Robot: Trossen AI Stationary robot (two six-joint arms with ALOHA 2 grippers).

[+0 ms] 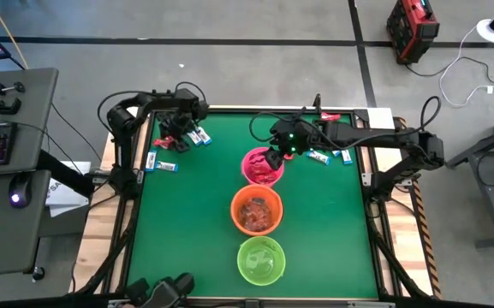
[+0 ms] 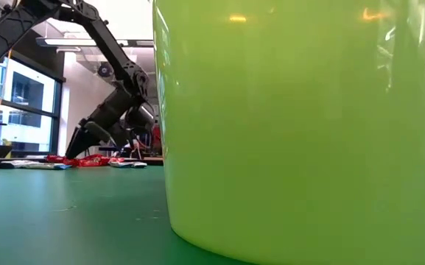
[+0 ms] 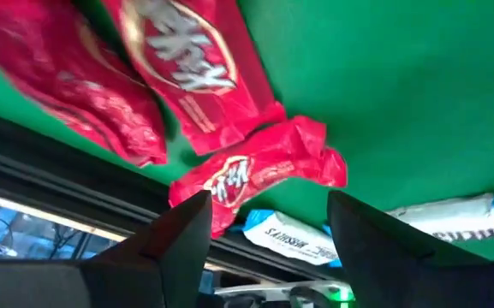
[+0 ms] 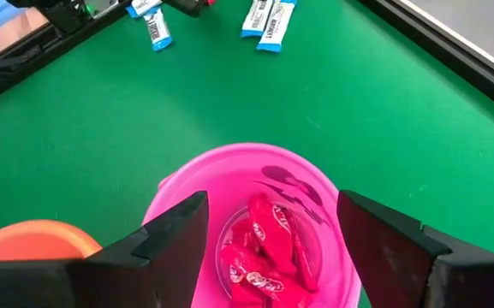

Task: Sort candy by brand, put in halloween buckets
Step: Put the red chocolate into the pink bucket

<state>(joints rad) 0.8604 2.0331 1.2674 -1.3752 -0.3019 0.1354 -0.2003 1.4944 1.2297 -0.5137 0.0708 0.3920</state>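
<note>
- My left pincer (image 3: pixel 268 235) is low over the far left corner of the green table (image 1: pixel 187 222), with its two fingers wide apart and nothing held between them.
- Right in front of that gap lies a crumpled red candy (image 3: pixel 255 171), flat on the table. Its long side runs across the gap, from one finger toward the other, so I think the fingers would close on its ends unless I turn my wrist.
- Just past it are two more red candies (image 3: pixel 187 60), side by side, and a blue-and-white candy (image 3: pixel 294 239) lies near the table edge.
- My right pincer (image 4: pixel 272 248) hangs over the pink bucket (image 4: pixel 178 197), also wide and empty. Red candies (image 4: pixel 268 252) already sit in the bottom of that bucket.
- The pink bucket is far from my left pincer, in the middle of the table. The orange bucket (image 1: pixel 256 210) and the lime green bucket (image 1: pixel 260 260) stand in a row in front of it, toward the near edge.
- More blue-and-white candies (image 1: pixel 325 156) wait near my right arm, so my left arm is the closer one for the red candy.
</note>
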